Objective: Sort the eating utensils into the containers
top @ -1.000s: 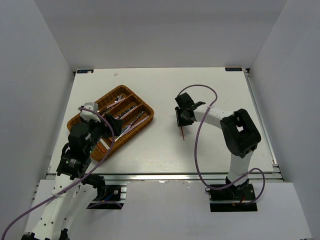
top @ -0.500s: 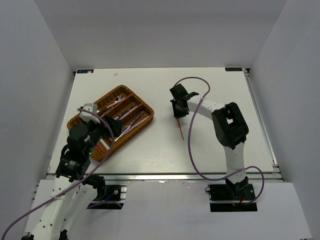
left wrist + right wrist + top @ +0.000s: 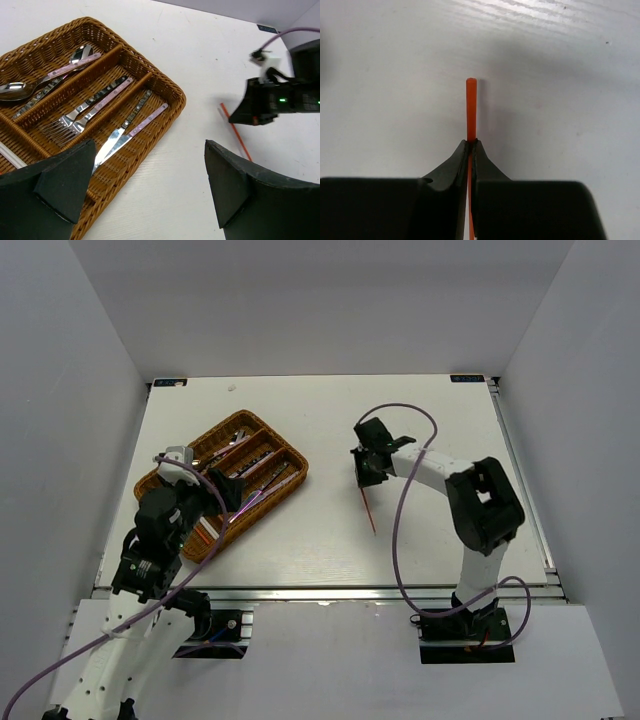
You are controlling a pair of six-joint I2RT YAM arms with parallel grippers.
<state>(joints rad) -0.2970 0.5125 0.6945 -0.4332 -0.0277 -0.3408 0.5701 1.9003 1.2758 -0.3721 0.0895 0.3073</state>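
— The right gripper [image 3: 471,145] has swung back toward its base since half a second ago, the red chopstick [image 3: 369,512] clenched in it, well apart from the wicker tray [image 3: 172,97].
— So delivery hasn't begun. The left gripper [image 3: 150,182] gapes over the tray's near end, holding nothing. Whether the chopstick's tip touches the table [image 3: 450,420] can't be told.

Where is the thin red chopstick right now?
Top view: the red chopstick is pinched in the right gripper, right of centre, well right of the brown woven wicker tray.
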